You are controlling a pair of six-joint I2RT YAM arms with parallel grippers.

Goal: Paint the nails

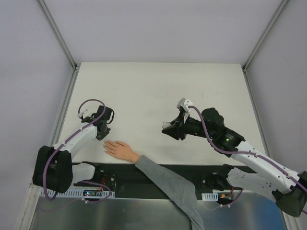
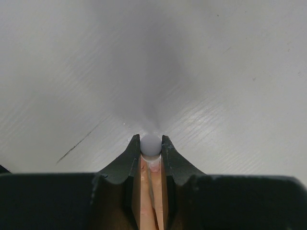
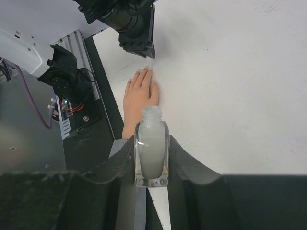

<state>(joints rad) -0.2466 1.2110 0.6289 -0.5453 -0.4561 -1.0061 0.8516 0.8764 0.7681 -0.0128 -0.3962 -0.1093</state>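
A pale hand (image 1: 122, 150) in a grey sleeve (image 1: 168, 184) lies flat on the white table (image 1: 158, 86), fingers pointing left. Its nails (image 3: 144, 72) are skin-coloured and barely show. My left gripper (image 1: 102, 136) hangs just above the fingertips, shut on a small grey brush cap (image 2: 150, 143). Under it, a thin brush stem and the pink fingers (image 2: 146, 201) show between the jaws. My right gripper (image 1: 169, 127) is over mid-table to the right of the hand, shut on an uncapped clear bottle (image 3: 152, 148) of whitish polish, held upright.
The black base strip (image 1: 144, 175) with both arm mounts and lit circuit boards (image 3: 72, 108) runs along the near edge under the sleeve. Grey walls and metal rails (image 1: 67, 100) border the table on the left, right and back.
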